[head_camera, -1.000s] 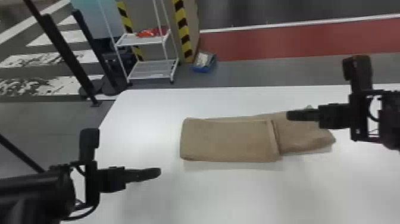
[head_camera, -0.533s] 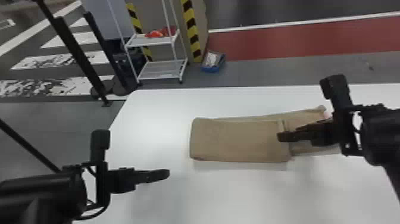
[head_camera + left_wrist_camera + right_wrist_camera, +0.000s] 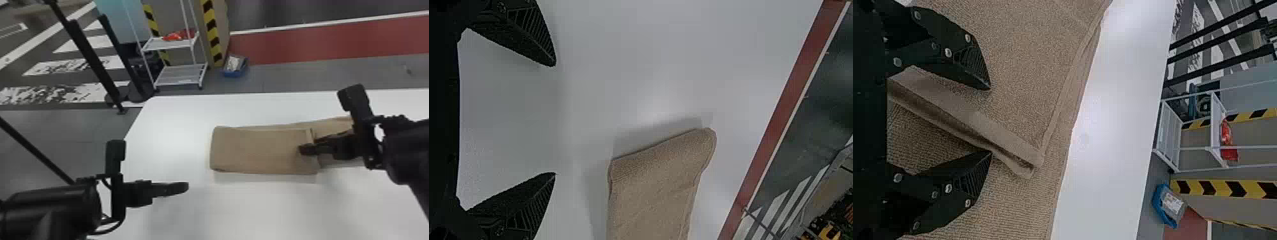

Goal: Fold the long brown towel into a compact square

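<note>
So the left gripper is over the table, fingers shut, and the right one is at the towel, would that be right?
Not quite: the left gripper has its fingers open, as the left wrist view shows. It is over the table, and the right gripper at the towel.

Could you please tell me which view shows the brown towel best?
The head view, because it takes in most of the brown towel and its overlapping layers. The left wrist view shows one folded end; the right wrist view shows an edge close up, between the open fingers of the right end effector.
</note>
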Action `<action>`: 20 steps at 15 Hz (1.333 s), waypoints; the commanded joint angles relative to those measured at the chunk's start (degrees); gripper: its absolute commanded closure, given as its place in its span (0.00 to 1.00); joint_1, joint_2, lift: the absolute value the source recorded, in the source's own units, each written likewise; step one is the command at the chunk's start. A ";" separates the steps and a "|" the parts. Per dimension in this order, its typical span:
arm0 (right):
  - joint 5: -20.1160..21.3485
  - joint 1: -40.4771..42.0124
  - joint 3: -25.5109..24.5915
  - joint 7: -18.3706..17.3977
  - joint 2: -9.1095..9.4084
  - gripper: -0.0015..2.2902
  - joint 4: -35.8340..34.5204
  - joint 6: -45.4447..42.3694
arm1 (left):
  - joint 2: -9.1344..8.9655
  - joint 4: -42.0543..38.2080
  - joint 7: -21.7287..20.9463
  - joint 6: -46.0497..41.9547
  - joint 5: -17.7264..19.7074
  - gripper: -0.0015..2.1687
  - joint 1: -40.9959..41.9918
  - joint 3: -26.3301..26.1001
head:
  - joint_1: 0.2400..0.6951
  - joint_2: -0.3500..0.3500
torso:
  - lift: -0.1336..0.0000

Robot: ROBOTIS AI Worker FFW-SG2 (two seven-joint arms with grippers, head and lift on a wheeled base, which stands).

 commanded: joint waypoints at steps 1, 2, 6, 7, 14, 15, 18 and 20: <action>0.21 -0.13 0.18 0.00 0.05 0.26 0.39 -0.55 | 0.03 0.17 0.00 0.00 0.03 0.05 0.00 0.03 | 1.00 0.93 | 0.07; 0.21 -0.13 0.26 0.00 0.05 0.27 0.39 -0.90 | -0.05 0.26 0.00 0.00 0.03 0.05 0.09 0.03 | 1.00 0.93 | 0.07; 0.12 -0.13 0.26 0.00 0.05 0.35 0.30 -1.07 | 0.03 0.26 0.00 -0.18 0.03 0.05 0.09 0.03 | 1.00 0.93 | 0.07; 0.30 -0.13 0.26 0.09 0.05 0.47 0.30 -1.07 | 0.03 0.26 0.09 -0.18 0.03 0.05 0.09 0.12 | 1.00 0.93 | 0.07; -1.02 -0.13 -0.79 0.00 0.05 0.57 -0.31 -1.25 | 0.03 0.61 0.09 -0.35 0.12 0.05 0.09 0.47 | 1.00 0.93 | 0.07; -1.11 -0.13 -0.88 0.00 0.05 0.57 -0.49 -1.25 | 0.03 0.61 0.09 -0.35 0.12 0.05 0.09 0.56 | 1.00 0.93 | 0.07; -2.95 -0.13 -1.85 0.09 0.05 0.57 -2.07 -1.25 | 0.03 0.70 0.09 -0.35 0.12 0.05 0.09 0.73 | 1.00 0.93 | 0.07; -4.45 -0.13 -2.72 0.44 0.05 0.57 -4.18 -0.90 | 0.12 0.61 0.09 -0.35 0.30 0.05 0.09 0.91 | 1.00 0.94 | 0.07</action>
